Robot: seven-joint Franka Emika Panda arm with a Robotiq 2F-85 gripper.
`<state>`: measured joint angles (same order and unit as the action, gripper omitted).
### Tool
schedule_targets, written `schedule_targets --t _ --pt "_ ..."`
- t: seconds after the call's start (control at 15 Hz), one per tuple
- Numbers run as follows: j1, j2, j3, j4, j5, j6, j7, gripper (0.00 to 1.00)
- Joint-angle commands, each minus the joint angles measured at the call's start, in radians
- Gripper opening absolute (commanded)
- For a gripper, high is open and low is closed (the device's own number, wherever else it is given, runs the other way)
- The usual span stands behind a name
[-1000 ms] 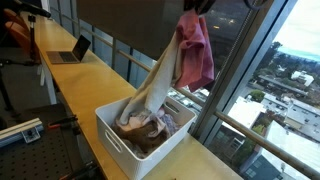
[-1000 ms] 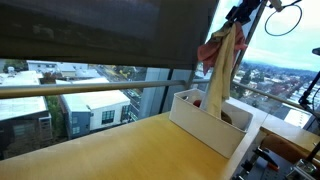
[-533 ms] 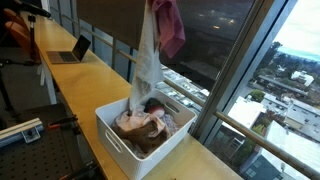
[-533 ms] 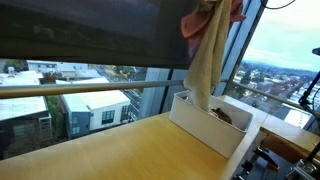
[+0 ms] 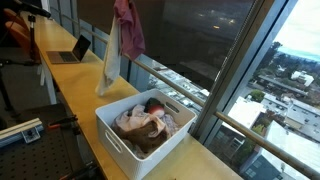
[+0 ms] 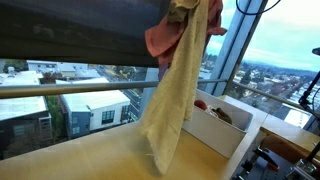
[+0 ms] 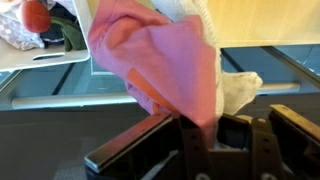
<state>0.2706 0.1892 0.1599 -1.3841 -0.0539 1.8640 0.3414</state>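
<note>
Loads of long wooden table (image 5: 70, 85) here, running along the window from the upper left toward the bottom middle of an exterior view. A laptop (image 5: 72, 50) sits at the far end.

Next biggest is the white bin (image 5: 115, 140), at lower center of that view, with a heap of laundry (image 5: 145, 122) in it.

The beige cloth (image 6: 170, 100) is the long one. It hangs from the top of the frame right down the middle, its tail near the tabletop and right beside the bin. The pink cloth (image 5: 128, 28) is bunched up top, beside the beige one.

My claw (image 7: 210, 132) sits at the bottom of the wrist view, clenched on the pink cloth. The beige one seems caught in the same pinch, peeking out behind.

My read on the step: both cloths are lifted clear of the bin and I'm mid-carry over the open table.

For the next move I'd say let both cloths go onto the table. The beige cloth's grip looks iffy, and its tail is low enough to drag or snag, so watch the height.
</note>
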Motion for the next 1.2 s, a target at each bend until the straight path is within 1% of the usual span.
schedule_targets --t 0.0,0.2,0.53,0.73,0.8,0.87,1.0,1.07,1.13 --pt "0.017 0.010 0.006 -0.032 -0.009 0.007 0.017 0.02" --pt "0.015 0.010 0.002 -0.091 0.008 0.017 0.010 0.02" --pt "0.017 0.010 0.013 -0.202 0.005 0.040 0.017 0.02" --pt "0.014 0.016 0.014 -0.248 0.015 0.047 0.017 0.02" --pt "0.011 0.016 0.012 -0.259 0.021 0.047 0.017 0.16" --pt "0.010 0.017 0.011 -0.265 0.021 0.045 0.019 0.33" --pt "0.008 0.018 0.010 -0.270 0.023 0.042 0.019 0.45" --pt "0.006 0.018 0.010 -0.270 0.024 0.040 0.019 0.54" --pt "0.003 0.019 0.007 -0.270 0.023 0.041 0.019 0.60"
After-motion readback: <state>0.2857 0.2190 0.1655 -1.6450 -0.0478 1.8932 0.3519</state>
